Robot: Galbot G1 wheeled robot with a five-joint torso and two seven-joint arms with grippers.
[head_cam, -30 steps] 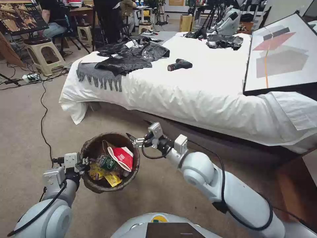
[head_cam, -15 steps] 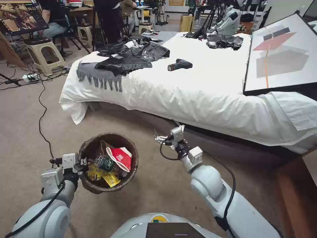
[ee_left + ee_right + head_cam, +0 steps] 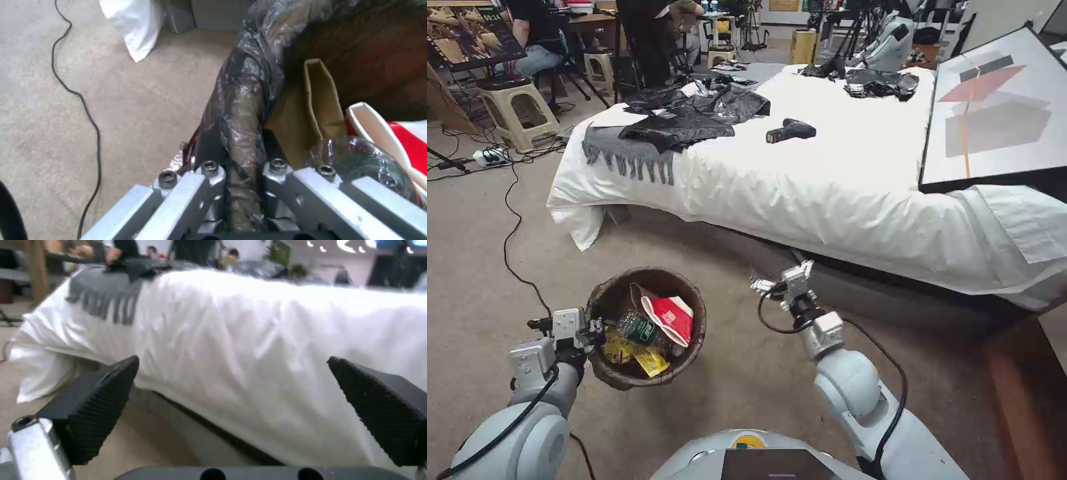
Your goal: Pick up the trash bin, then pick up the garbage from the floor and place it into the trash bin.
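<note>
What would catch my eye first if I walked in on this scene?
Probably the bin held off the carpet by the left gripper, which pinches its bagged rim, with a red packet, bottle and yellow wrappers inside. To its right the right gripper hangs open and empty near the big white bed, where a drill lies.

Pale grey rounded arms, black cables, silver bolted gripper [image 3: 242, 203] links, black textured pads [image 3: 100, 406].
</note>
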